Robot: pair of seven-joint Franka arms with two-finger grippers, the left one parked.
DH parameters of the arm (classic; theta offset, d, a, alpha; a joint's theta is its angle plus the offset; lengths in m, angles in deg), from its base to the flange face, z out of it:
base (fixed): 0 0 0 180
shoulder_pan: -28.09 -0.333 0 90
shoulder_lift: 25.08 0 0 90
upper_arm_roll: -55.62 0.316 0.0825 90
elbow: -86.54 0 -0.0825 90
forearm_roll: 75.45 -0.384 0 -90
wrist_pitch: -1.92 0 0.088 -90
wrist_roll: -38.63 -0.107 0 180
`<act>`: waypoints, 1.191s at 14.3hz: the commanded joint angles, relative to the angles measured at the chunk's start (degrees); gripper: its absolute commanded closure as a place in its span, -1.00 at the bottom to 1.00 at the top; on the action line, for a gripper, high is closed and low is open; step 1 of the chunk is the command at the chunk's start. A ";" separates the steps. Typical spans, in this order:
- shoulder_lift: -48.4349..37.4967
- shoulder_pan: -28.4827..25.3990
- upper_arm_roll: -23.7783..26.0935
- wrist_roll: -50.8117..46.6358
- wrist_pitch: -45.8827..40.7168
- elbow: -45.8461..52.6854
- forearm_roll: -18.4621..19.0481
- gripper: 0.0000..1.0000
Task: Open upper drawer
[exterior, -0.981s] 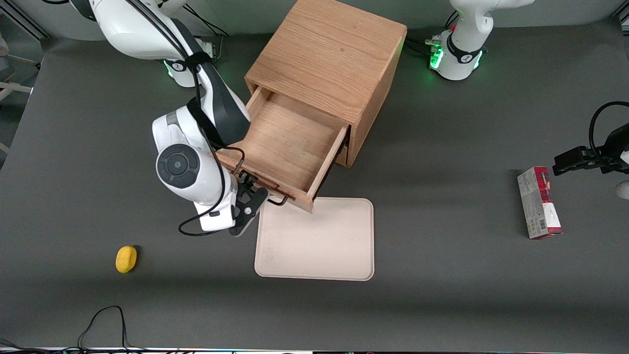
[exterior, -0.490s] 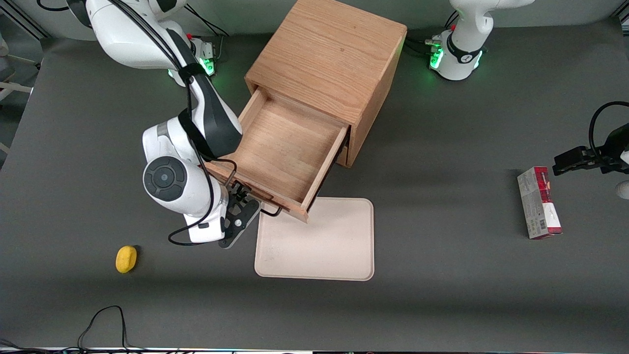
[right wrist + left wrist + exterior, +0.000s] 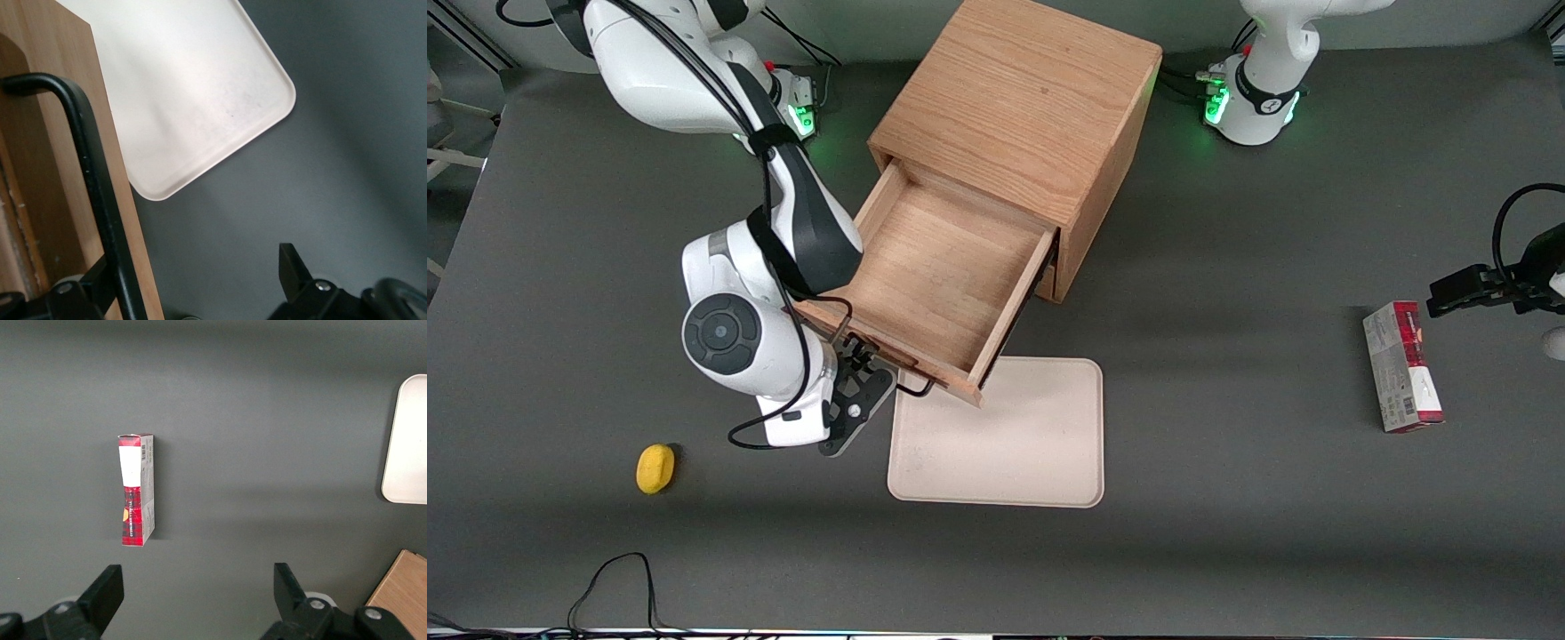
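Observation:
The wooden cabinet (image 3: 1023, 98) stands at the back middle of the table. Its upper drawer (image 3: 934, 267) is pulled far out, and its shallow wooden inside shows bare. The thin black wire handle (image 3: 923, 388) runs along the drawer front, which overhangs a cream tray. My right gripper (image 3: 860, 372) is at the handle's end toward the working arm. In the right wrist view the gripper (image 3: 193, 270) is open wide. The handle (image 3: 93, 173) passes close inside one finger (image 3: 100, 283), against the drawer front (image 3: 47, 167). The lower drawer is almost wholly hidden under the upper one.
A cream tray (image 3: 1005, 436) lies flat in front of the drawer, also in the right wrist view (image 3: 193, 87). A small yellow object (image 3: 655, 468) lies nearer the front camera, toward the working arm's end. A red box (image 3: 1401, 364) lies toward the parked arm's end.
The drawer has slid a little farther out of the cabinet, and my right gripper has moved with its handle, nearer the front camera and toward the working arm's end.

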 commanded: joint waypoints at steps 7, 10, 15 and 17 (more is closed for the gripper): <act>-1.88 0.91 0.65 0.23 -2.07 4.31 0.22 -1.00; -3.99 0.91 0.73 0.23 -4.44 5.10 0.22 -1.00; -11.11 1.53 -0.40 -9.66 -9.08 4.49 0.31 -1.00; -13.48 1.53 -3.38 -15.57 -12.69 4.49 0.57 -1.00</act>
